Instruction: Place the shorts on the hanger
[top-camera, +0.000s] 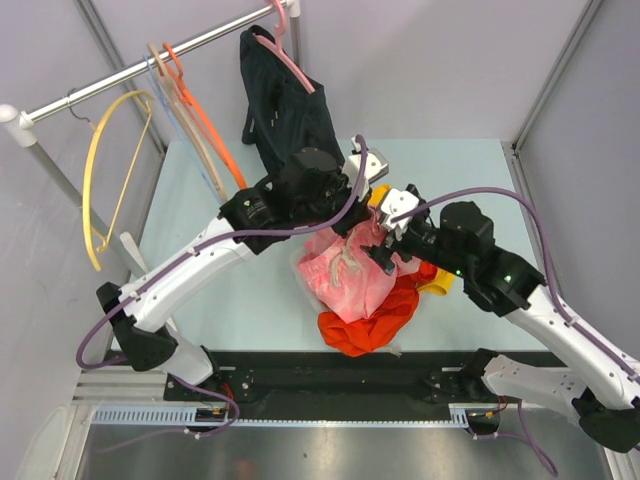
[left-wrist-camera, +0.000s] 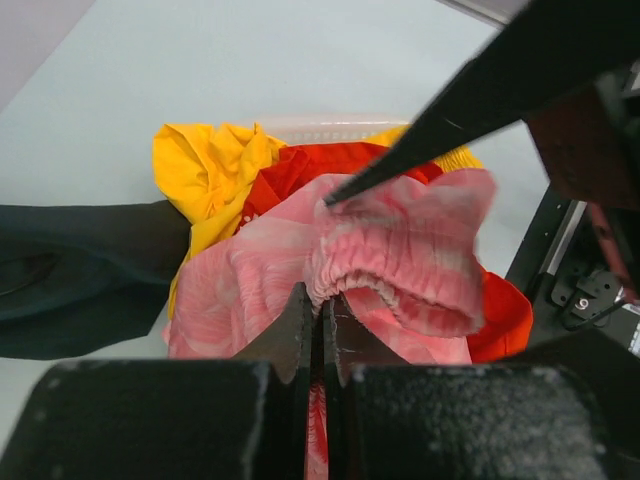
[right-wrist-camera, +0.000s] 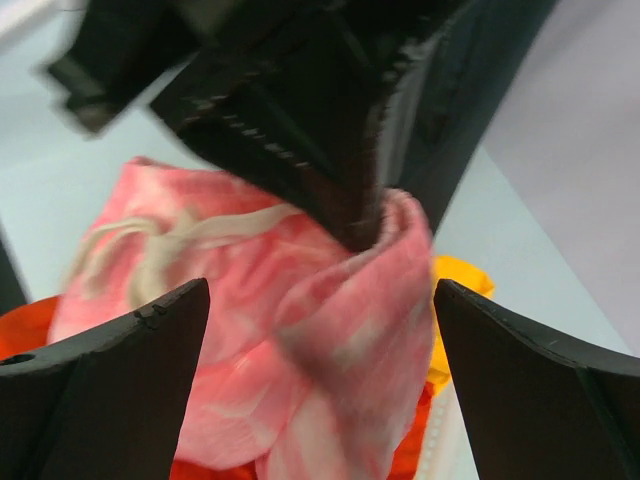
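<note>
The left tool (left-wrist-camera: 320, 300) is pinched shut on the gathered elastic waistband of the light, pink, pale-mottled fabric shorts (top-camera: 345, 280), holding that edge up. The rest of the garment drapes down onto a heap at the middle of the pale blue-green tabletop (top-camera: 220, 300). There it lies over a crumpled orange-red garment (top-camera: 370, 328), with a bright yellow garment (top-camera: 436, 285) beside it. The right tool (right-wrist-camera: 318, 295) stands wide open with nothing in it, one finger on each side of the bunched waistband just beside the left tool's pinch, so a second hold there looks like the step in hand. The white drawstring (right-wrist-camera: 170, 245) trails across the fabric below. The relation that matters is the gap: the thin bright yellow plastic hanger (top-camera: 87, 190) hangs by its hook from the slanted metal rail (top-camera: 150, 63) at the far left, well apart from the shorts and up off the tabletop. From the tools it lies away to the left and back, its shoulders hanging nearly edge-on to the overhead camera. The left arm is the nearer one to it — the right would have to cross the whole workspace. The waistband seems to run roughly between the two tools, though its folds hide its true line. Plain grey walls close in the tabletop, and a black garment (top-camera: 285, 115) on a pink hanger crowds the rail behind.
</note>
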